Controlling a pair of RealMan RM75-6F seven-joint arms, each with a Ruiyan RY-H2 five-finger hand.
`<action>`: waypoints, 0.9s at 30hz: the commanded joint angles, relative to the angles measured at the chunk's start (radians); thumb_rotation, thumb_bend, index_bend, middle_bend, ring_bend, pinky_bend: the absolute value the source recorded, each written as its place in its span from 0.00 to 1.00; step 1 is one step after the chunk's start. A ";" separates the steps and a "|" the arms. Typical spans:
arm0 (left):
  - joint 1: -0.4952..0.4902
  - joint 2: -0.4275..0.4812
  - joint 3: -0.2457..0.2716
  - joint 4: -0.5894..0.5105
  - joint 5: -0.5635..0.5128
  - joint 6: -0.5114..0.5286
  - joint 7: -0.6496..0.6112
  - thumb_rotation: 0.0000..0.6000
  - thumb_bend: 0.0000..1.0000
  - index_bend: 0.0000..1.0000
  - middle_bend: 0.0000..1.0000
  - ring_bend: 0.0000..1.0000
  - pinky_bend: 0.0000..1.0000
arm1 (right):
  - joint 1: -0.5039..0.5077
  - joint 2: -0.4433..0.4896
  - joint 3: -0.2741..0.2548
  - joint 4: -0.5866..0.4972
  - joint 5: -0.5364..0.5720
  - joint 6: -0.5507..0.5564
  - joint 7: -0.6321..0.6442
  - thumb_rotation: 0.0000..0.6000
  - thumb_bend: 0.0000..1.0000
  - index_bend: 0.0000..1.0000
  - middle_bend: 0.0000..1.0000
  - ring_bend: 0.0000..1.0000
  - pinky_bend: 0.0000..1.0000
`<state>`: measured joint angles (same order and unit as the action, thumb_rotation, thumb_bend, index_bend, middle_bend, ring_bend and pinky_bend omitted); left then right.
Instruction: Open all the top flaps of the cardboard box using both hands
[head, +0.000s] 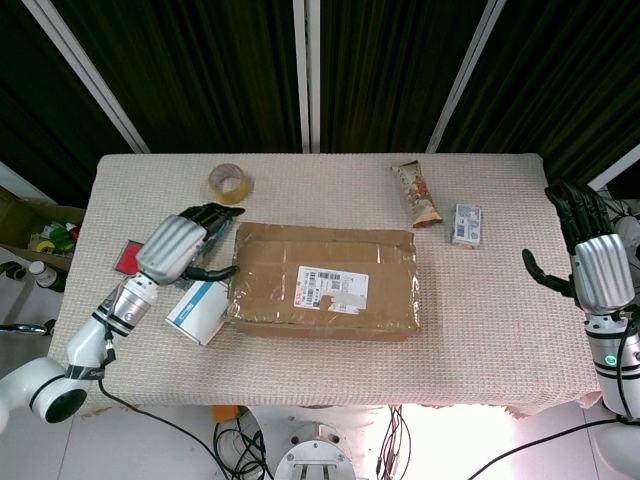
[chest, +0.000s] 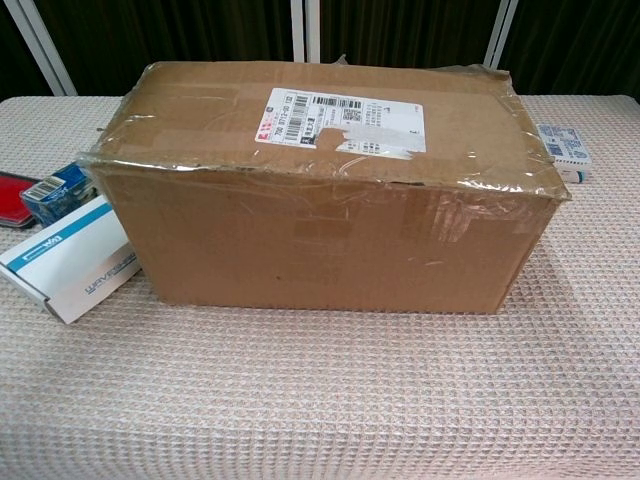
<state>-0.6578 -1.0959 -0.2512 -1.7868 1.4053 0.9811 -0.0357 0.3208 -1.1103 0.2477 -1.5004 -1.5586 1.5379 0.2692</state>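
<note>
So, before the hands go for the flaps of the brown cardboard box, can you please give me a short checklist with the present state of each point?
1. Top flaps of the brown cardboard box closed and taped: ok, nothing is lifted.
2. Left hand close to the box's left end: ok, fingers apart, holding nothing.
3. Right hand close to the box: not ok, it hangs at the table's right edge, well apart from the box.
4. Left end free of clutter: not ok, the white and blue carton lies against it.
5. Tape slit along the seam: cannot tell.
</note>
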 joint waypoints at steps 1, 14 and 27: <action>-0.067 -0.047 -0.006 -0.003 -0.071 -0.072 0.086 0.00 0.09 0.12 0.21 0.15 0.26 | -0.007 0.007 0.001 -0.003 0.005 0.007 0.004 1.00 0.32 0.00 0.00 0.00 0.00; -0.160 -0.162 0.024 0.031 -0.209 -0.116 0.285 0.00 0.09 0.12 0.30 0.14 0.26 | -0.046 0.027 -0.012 0.011 -0.006 0.066 0.019 1.00 0.31 0.00 0.00 0.00 0.00; -0.152 -0.110 0.007 -0.076 -0.171 -0.044 0.250 0.00 0.09 0.12 0.43 0.14 0.26 | -0.048 0.006 -0.019 0.054 -0.003 0.070 0.032 1.00 0.31 0.00 0.00 0.00 0.00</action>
<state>-0.8140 -1.2205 -0.2366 -1.8446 1.2234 0.9249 0.2291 0.2715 -1.1031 0.2300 -1.4485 -1.5625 1.6109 0.3009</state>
